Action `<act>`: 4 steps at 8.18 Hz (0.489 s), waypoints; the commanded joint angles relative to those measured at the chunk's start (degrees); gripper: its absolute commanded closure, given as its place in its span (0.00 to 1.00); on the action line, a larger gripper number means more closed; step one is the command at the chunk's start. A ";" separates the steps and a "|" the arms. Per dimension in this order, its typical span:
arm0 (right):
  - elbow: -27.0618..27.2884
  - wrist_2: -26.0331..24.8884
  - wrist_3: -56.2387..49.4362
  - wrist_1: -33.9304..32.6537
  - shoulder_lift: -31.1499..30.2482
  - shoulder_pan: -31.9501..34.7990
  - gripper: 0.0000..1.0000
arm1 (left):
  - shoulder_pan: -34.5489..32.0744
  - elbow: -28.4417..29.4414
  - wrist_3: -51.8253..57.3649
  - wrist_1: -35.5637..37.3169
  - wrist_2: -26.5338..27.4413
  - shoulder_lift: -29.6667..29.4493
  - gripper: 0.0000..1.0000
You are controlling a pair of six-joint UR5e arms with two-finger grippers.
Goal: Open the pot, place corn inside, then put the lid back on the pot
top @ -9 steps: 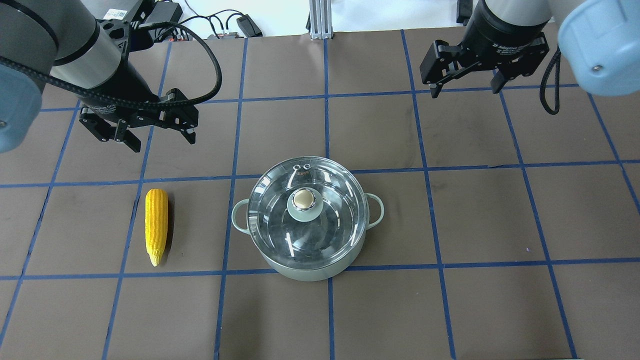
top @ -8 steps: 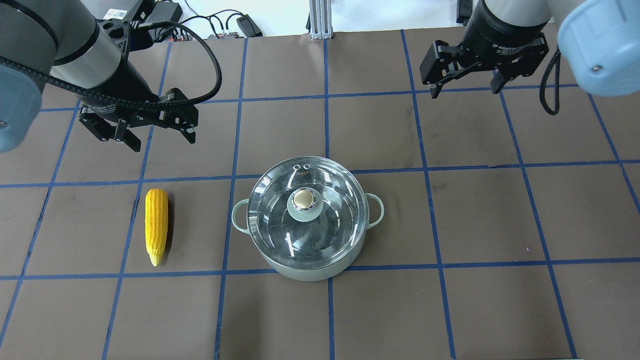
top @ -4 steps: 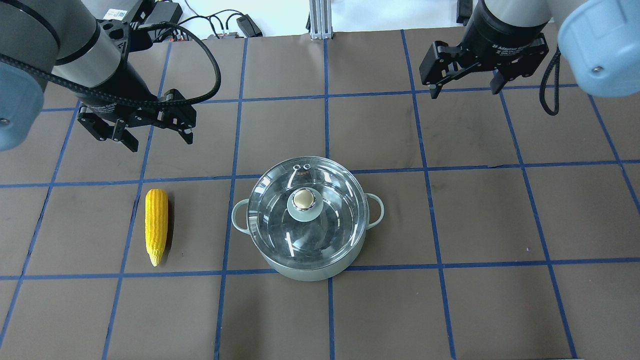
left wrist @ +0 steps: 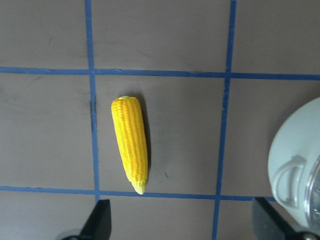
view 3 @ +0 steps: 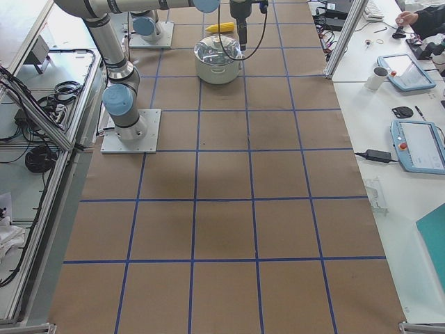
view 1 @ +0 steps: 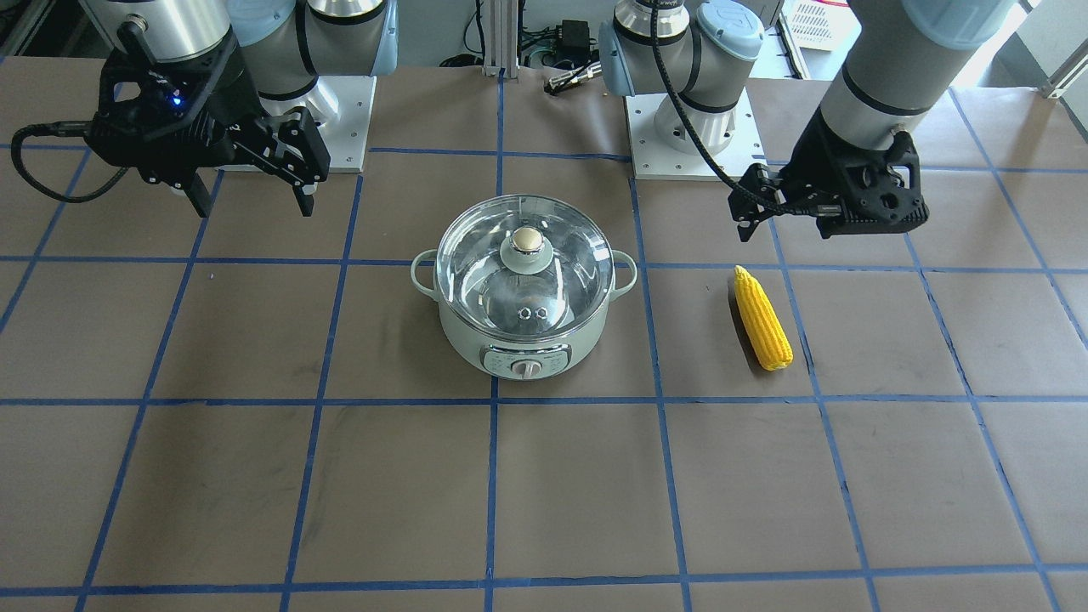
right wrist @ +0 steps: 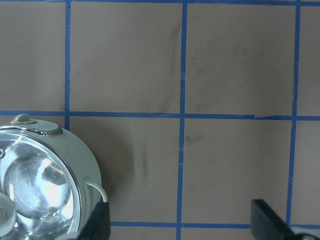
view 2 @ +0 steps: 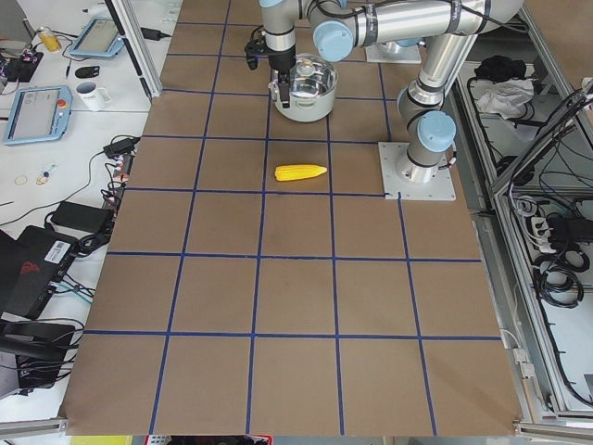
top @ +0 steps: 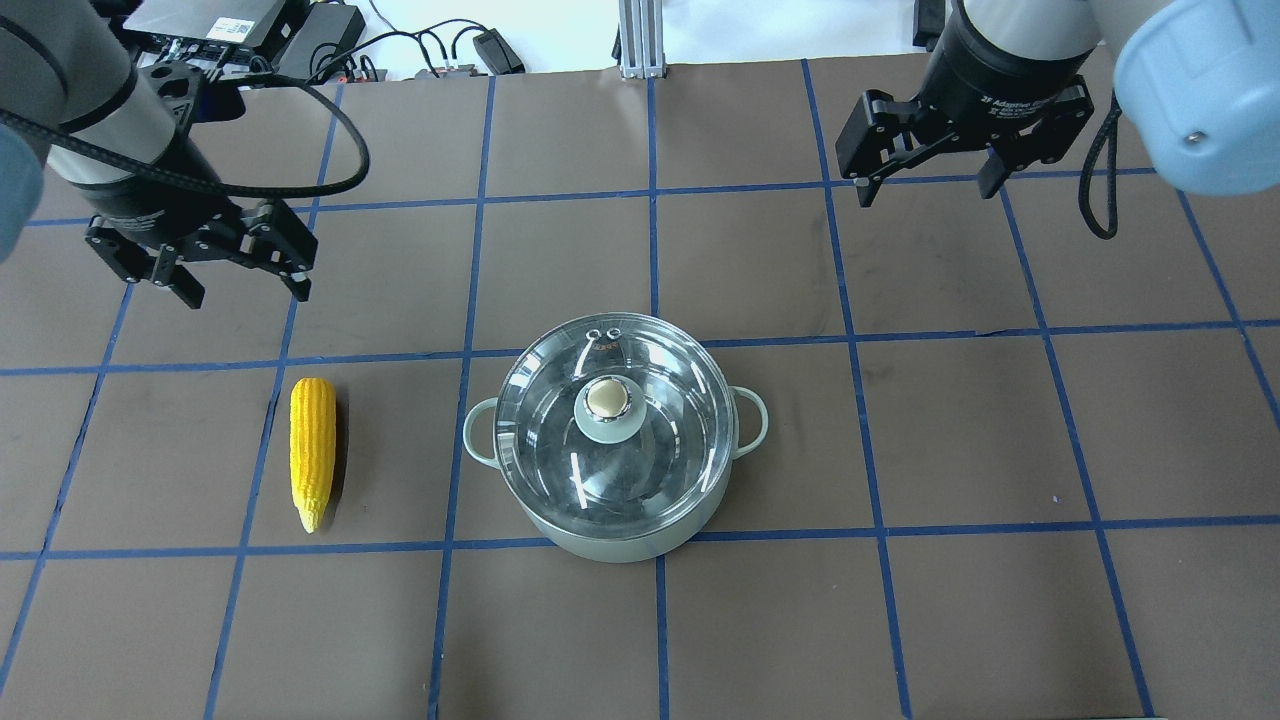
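Right gripper [top: 925, 188] is showing white print on its body, reading "2F Adaptive", the rest cut off. Pot [view 1: 460, 337] panel markings are coming out too small to read.

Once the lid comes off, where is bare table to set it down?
Free: the squares on the pot's right-arm side, toward the right claw, and the rows beyond its control panel. Tighter: the left side, where the corn lies near the left claw.

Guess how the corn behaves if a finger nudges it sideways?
Likely rolls: the corn is a round cob lying on its side on the flat table. Its taper probably curves the roll toward the pointed end. Looks stiff, not floppy.
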 commanded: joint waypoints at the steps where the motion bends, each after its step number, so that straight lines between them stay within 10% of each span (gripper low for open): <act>1: 0.34 0.78 3.72 0.32 1.36 1.54 0.00 | 11.51 -3.27 6.92 0.32 0.76 -5.03 0.00; 4: 0.08 -0.10 16.17 -3.87 5.92 15.22 0.00 | 13.22 -11.79 6.84 15.51 0.76 -8.57 0.00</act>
